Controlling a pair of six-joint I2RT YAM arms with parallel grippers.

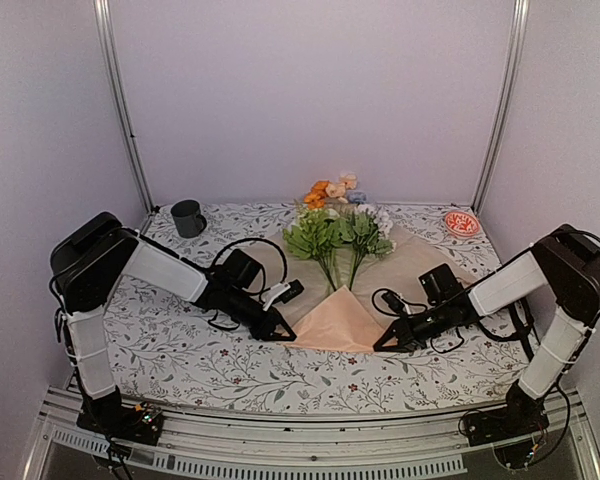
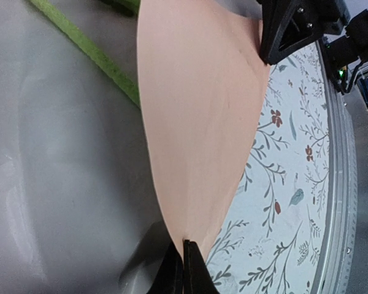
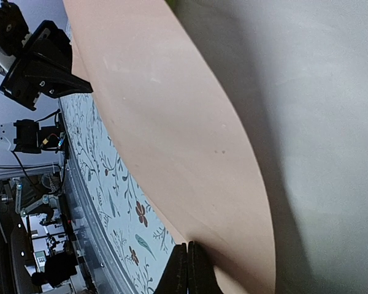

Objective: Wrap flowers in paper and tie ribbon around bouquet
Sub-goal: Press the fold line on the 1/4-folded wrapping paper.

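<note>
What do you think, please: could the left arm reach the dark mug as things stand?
Probably not yet: the left fingers are shut on the peach paper, so they must let go first. Otherwise nothing seems to stand between them and the mug.

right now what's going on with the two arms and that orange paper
Both arms are on the paper. The left gripper and the right gripper are each shut on its near edge, one at each side, and that edge is down at table level. The flowers lie on the sheet, blooms toward the far wall. Nothing is wrapped or tied yet.
</note>
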